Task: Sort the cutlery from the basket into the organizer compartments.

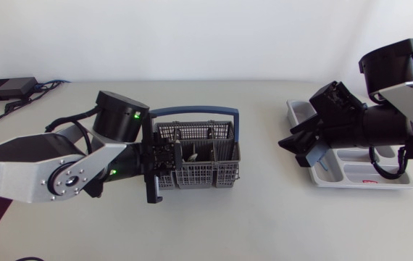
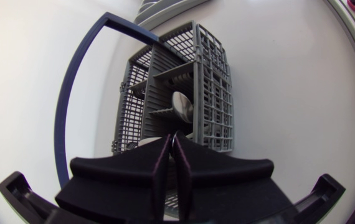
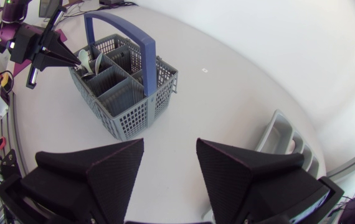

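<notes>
Our left jaws pinch narrow on the spoon (image 2: 182,107) inside the basket (image 2: 218,99), its bowl straight ahead; our right jaws gape wide, nearer the organizer (image 1: 359,179).

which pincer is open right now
The right pincer: its fingers stand wide apart with nothing between them. The left pincer is closed on a spoon in the basket.
</notes>
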